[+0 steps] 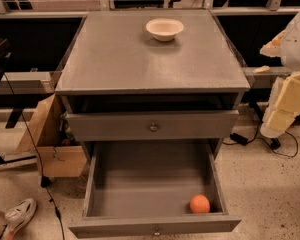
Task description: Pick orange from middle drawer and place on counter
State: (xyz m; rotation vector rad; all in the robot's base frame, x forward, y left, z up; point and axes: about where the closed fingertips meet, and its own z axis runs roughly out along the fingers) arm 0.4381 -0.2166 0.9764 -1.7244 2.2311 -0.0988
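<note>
Middle drawer: pulled fully open.
Orange: inside it, in the front right corner.
Worktop: carries a cream bowl near the back.
Hand: right of the cabinet, well apart from the fruit; gripper fully open.

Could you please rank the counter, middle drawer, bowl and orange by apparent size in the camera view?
1. counter
2. middle drawer
3. bowl
4. orange, smallest though nearer the camera
The gripper is right of the cabinet.
</note>
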